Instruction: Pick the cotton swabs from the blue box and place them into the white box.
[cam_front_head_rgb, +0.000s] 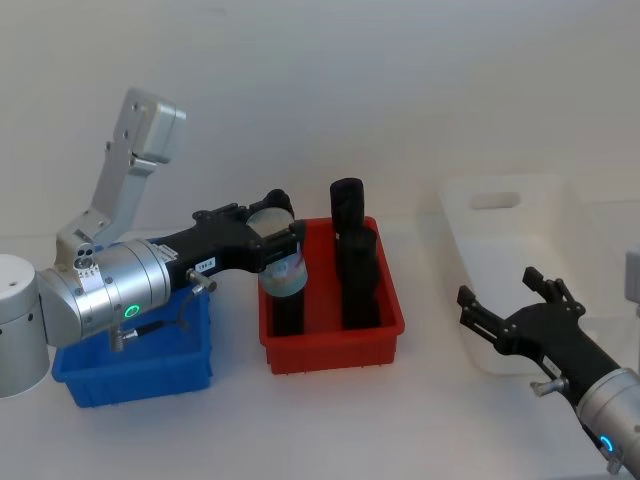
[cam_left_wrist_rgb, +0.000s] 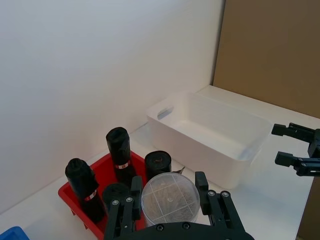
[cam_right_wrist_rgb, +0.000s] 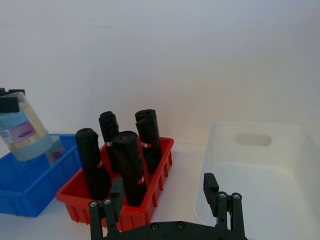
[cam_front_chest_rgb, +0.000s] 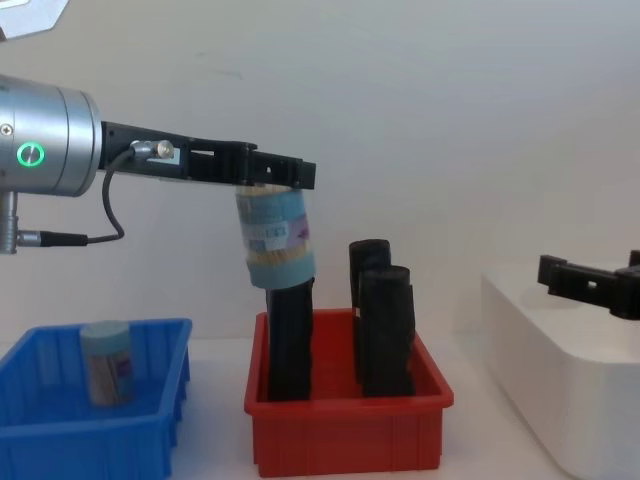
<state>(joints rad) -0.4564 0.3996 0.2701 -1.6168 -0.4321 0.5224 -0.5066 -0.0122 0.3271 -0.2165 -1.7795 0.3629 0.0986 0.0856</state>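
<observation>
My left gripper (cam_front_head_rgb: 272, 245) is shut on a tub of cotton swabs (cam_front_head_rgb: 284, 274), a clear cylinder with a pale blue and purple label. It hangs tilted in the air over the left side of the red bin (cam_front_head_rgb: 335, 352). The chest view shows the held tub (cam_front_chest_rgb: 275, 241) under the gripper (cam_front_chest_rgb: 270, 176). A second tub (cam_front_chest_rgb: 108, 362) stands in the blue box (cam_front_chest_rgb: 60, 440) at the left. The white box (cam_front_head_rgb: 520, 245) sits at the right. Over its near end my right gripper (cam_front_head_rgb: 507, 292) hovers open, holding nothing.
Several tall black upright rolls (cam_front_head_rgb: 350, 255) stand in the red bin between the blue box (cam_front_head_rgb: 140, 375) and the white box. The held tub is close to the front-left roll (cam_front_chest_rgb: 288, 340). Bare table lies in front of the bins.
</observation>
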